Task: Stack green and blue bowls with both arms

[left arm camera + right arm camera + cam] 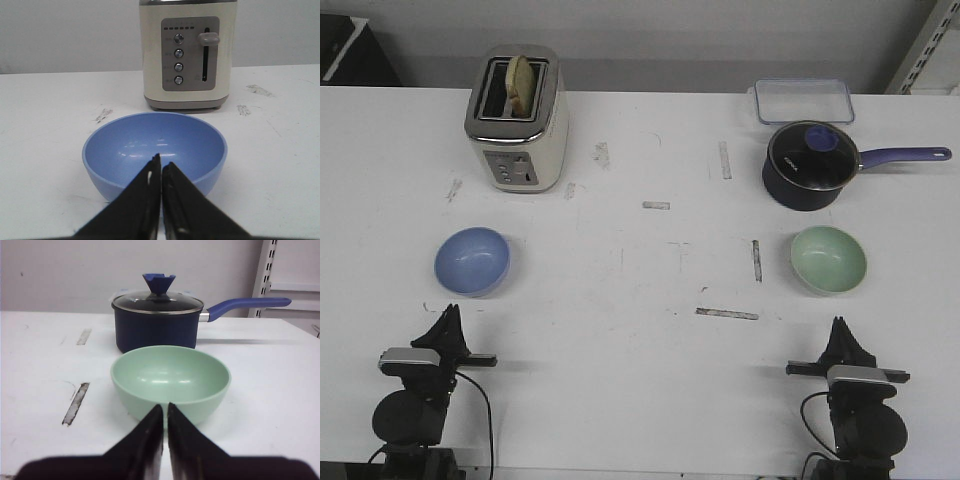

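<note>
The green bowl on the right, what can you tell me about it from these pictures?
The green bowl is small, round and pale mint, with a glossy, smooth surface that catches the light. It stands upright and empty on the white table, on the robot's right side. The navy saucepan stands just behind it, apart from it. Nothing touches the bowl; the right gripper points at it with its jaws closed, short of the rim.

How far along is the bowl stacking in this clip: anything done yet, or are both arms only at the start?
Nothing looks done. The glossy periwinkle blue bowl and the pale mint green bowl sit empty and far apart on the white table. Nothing is in hand: the left gripper and right gripper are shut and empty, each short of its bowl. Left to do: grasp a bowl, carry it across, and nest it in the other.
</note>
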